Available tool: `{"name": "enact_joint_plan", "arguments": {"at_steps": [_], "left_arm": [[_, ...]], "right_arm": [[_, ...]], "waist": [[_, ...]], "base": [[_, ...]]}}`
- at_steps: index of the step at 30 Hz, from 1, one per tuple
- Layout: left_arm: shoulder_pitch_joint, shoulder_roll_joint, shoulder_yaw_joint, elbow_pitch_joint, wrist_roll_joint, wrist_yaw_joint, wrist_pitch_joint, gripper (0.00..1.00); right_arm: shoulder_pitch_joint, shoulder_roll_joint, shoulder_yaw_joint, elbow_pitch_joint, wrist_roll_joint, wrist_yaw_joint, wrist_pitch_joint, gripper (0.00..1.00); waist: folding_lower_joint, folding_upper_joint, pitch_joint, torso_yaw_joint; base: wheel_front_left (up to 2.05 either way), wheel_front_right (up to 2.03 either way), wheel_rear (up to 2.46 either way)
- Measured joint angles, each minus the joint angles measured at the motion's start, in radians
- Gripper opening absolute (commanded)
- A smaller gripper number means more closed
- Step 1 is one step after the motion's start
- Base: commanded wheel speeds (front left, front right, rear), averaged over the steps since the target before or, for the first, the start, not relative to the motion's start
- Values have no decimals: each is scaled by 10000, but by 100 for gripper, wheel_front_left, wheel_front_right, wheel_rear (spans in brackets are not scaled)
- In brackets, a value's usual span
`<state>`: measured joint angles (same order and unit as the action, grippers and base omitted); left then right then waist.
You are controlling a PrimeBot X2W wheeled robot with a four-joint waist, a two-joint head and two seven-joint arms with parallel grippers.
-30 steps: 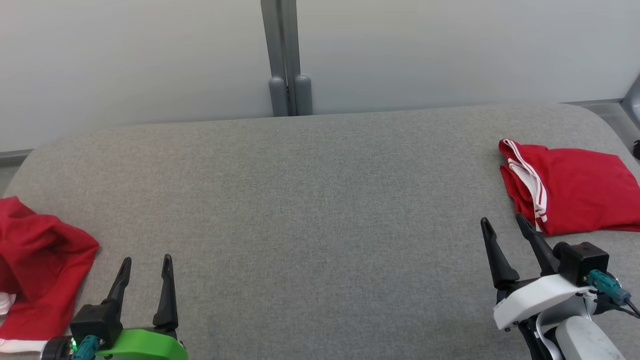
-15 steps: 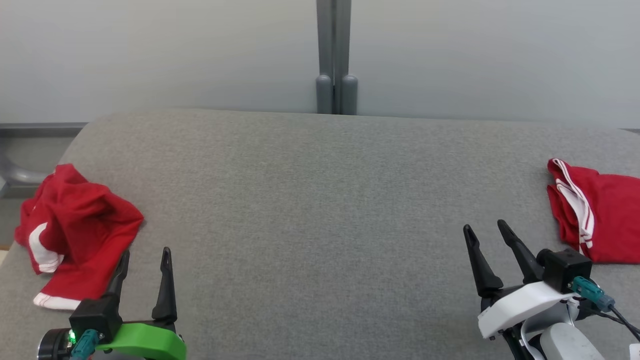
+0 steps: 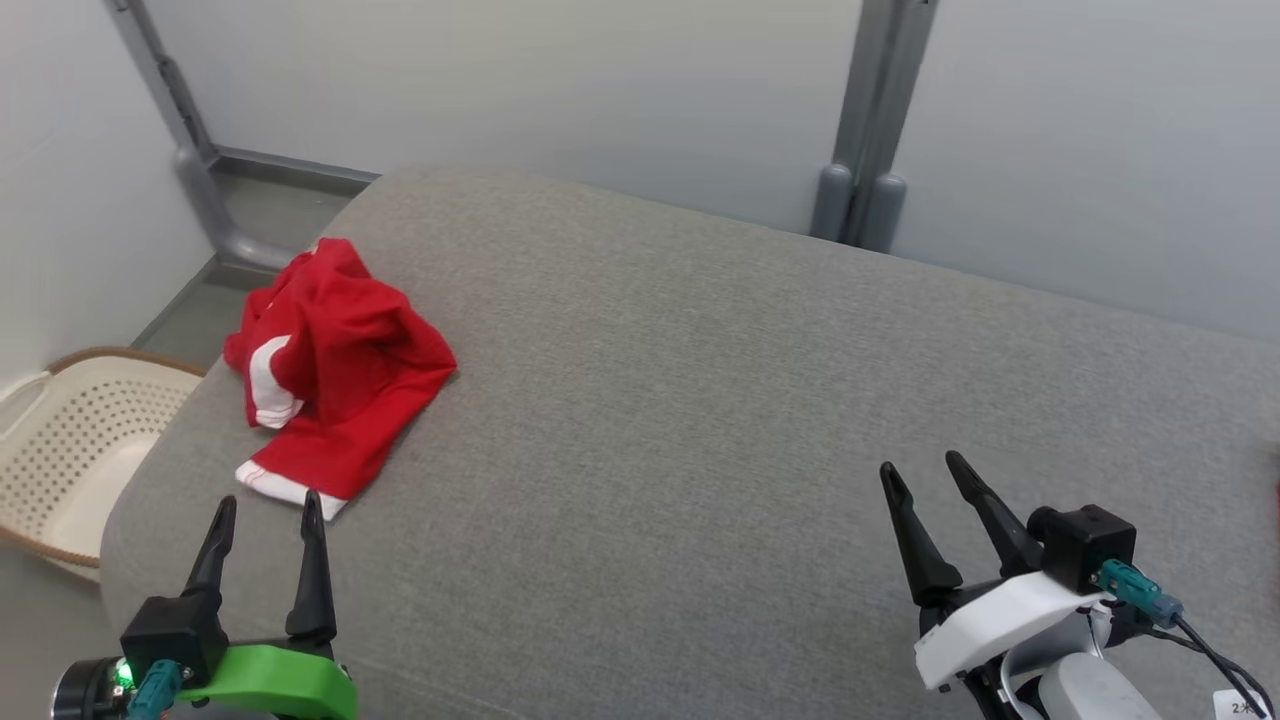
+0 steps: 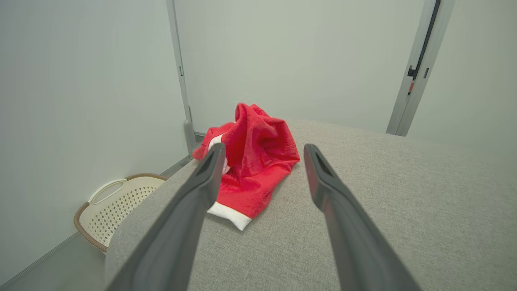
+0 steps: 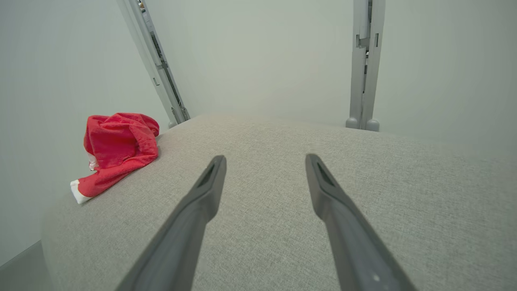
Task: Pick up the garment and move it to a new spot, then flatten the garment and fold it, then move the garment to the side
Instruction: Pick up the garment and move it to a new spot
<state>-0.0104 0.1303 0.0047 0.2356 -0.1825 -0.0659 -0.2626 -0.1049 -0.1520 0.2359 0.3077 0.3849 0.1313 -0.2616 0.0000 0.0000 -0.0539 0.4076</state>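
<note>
two grippers and one crumpled garment on a grey padded surface [image 3: 720, 400], with a second, folded garment at the right, only its edge in view. the left gripper [image 3: 270, 498], on a green mount, stands at the lower left of the head view. its two dark fingers are parted wide, with nothing between them. its fingertips [image 3: 312, 515] sit just short of the white hem of the garment [image 3: 340, 370]; whether they touch it cannot be told from this view. the right gripper [image 3: 920, 463], on a white mount, stands at the lower right, likewise spread wide and empty. it is over bare fabric and well apart from the garment.

the crumpled garment is red with white trim and crumpled into a loose heap, neither flattened nor folded. it lies near the far left corner of the surface, close to the left edge. in the left wrist view the heap lies directly ahead, seen between and beyond the two fingers, with a white-edged flap pointing toward the camera. in the right wrist view it lies off to the left, near the rounded edge of the surface.

on the floor to the left of the surface stands a cream perforated basket [image 3: 85, 440] with a brown rim, near the pale wall. a grey upright post [image 3: 870, 120] rises behind the far edge of the surface.
</note>
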Motion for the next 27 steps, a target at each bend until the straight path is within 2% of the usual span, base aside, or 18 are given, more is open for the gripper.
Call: {"name": "enact_joint_plan", "arguments": {"at_steps": [7, 15, 19, 27], "left_arm": [[133, 71, 199, -134, -121, 134, 2, 100], [130, 86, 205, -180, -288, 132, 151, 100], [-419, 240, 180, -314, -742, -82, 1045, 100], [-2893, 1296, 554, 73, -2088, -408, 3697, 100]], "right_arm": [[-305, -17, 359, 13, 12, 0, 0, 100], [-340, -151, 449, -366, -23, -2, 0, 100], [-218, -173, 140, -1126, -286, -2, -2, 100], [-403, -345, -54, -2686, -819, -2, -12, 100]], "waist": [[0, 0, 35, 780], [0, 0, 104, 875], [0, 0, 197, 864], [0, 0, 917, 549]], "base": [[0, 0, 0], [0, 0, 0], [0, 0, 0], [0, 0, 0]]}}
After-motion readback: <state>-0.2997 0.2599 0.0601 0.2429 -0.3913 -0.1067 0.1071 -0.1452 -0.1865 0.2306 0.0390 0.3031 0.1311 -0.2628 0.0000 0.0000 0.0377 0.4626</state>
